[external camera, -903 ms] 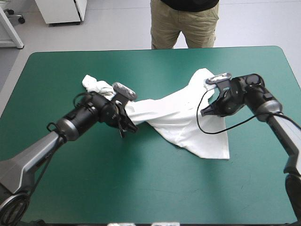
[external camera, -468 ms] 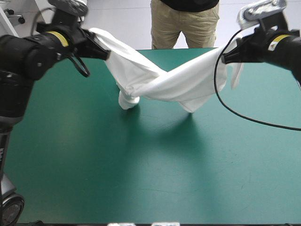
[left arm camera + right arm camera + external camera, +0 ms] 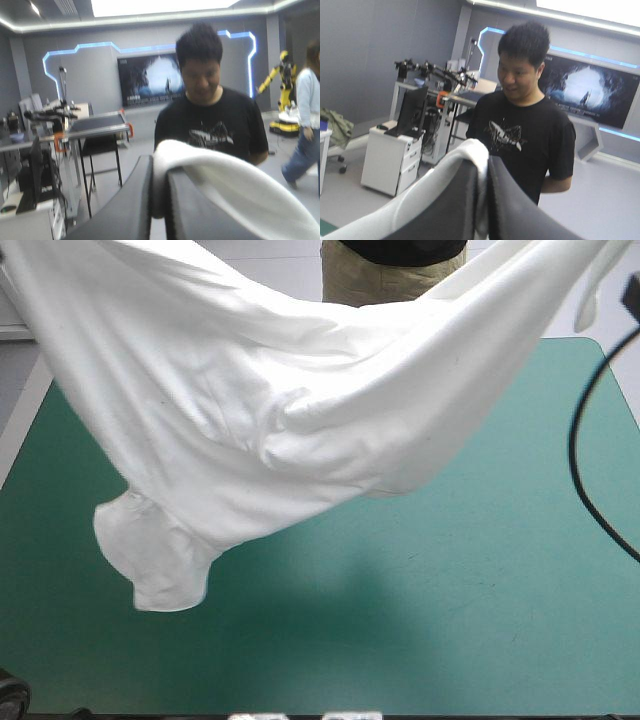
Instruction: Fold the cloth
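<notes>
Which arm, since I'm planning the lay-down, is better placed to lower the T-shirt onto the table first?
Left, probably: both jaws are shut on the T-shirt, but it sags lowest on the left side, its sleeve nearest the teal-green table.

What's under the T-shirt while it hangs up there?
Under the T-shirt only the teal-green cover and the shirt's shadow show. The cover's far left part is hidden behind the hanging cloth.

The teal-green table cover (image 3: 450, 620) spans the lower frame in the high view, a soft shadow (image 3: 330, 590) across its centre.
</notes>
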`<state>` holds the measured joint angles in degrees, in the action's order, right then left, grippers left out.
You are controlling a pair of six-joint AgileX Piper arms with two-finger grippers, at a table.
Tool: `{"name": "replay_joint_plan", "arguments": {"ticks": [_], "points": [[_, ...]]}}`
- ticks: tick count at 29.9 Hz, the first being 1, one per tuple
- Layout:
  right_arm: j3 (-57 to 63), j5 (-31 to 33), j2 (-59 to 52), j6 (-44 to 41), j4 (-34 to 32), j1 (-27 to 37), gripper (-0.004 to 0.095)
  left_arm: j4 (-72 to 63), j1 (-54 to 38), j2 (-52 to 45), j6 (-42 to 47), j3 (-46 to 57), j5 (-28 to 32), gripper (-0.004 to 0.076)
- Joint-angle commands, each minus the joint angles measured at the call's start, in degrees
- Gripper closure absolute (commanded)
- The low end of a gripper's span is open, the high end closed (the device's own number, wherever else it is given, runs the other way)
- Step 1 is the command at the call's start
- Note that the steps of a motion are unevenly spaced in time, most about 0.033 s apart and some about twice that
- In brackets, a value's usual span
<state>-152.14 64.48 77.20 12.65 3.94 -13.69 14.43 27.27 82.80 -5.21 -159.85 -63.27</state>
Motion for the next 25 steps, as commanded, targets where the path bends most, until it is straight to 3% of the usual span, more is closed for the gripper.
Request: {"name": "replay_joint_plan", "arguments": {"ticks": [1,8,16,20,25], "points": [[-4.1,-3.71,-2.04,0.75,-0.43,0.3,0.0921,0.56,0.05,-3.86,-0.44,-1.68,7.28,0.0733],[-3.45,1.65,-2.36,1.25,-1.06,0.3,0.0921,2.74,0.05,-4.34,-0.68,-0.59,2.41,0.0733],[13.2,5.86,-2.25,0.37,-0.95,0.3,0.0921,8.56,0.05,-3.58,-0.11,15.18,-3.21,0.0733],[26.92,0.82,-1.58,0.37,-1.06,0.3,0.0921,9.17,0.05,-2.06,1.47,26.86,-0.43,0.0733],[43.38,-9.78,1.96,0.6,-1.2,0.3,0.0921,15.39,-0.06,2.6,8.5,41.6,8.01,0.0733]]}}
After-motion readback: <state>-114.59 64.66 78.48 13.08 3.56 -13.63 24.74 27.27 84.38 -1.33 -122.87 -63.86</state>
